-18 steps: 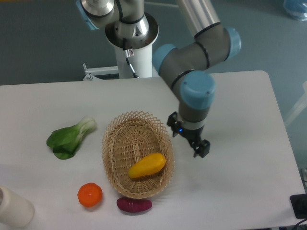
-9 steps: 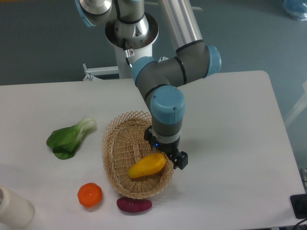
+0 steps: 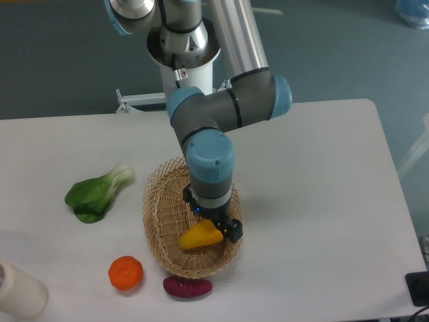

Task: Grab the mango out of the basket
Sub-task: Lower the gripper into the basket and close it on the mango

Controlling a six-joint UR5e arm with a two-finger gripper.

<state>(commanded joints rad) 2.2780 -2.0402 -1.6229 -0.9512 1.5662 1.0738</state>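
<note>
The mango (image 3: pixel 196 237) is a smooth yellow fruit lying in the near half of the oval wicker basket (image 3: pixel 161 221). Its right end is hidden under my wrist. My gripper (image 3: pixel 218 231) hangs directly over that end of the mango, still above the basket. The grey and blue wrist partly covers the fingers from above, and though I can see that they stand open, I cannot make out whether they touch the fruit.
A green leafy vegetable (image 3: pixel 98 193) lies left of the basket. A round orange fruit (image 3: pixel 125 273) and a dark purple vegetable (image 3: pixel 188 286) sit just in front of it. A white bottle (image 3: pixel 19 291) stands at the front left corner. The arm's base (image 3: pixel 182 50) rises behind the table.
The arm has swung left from the table right of the basket to over the basket, and the gripper now covers the mango's right end. The mango and basket have not moved.
</note>
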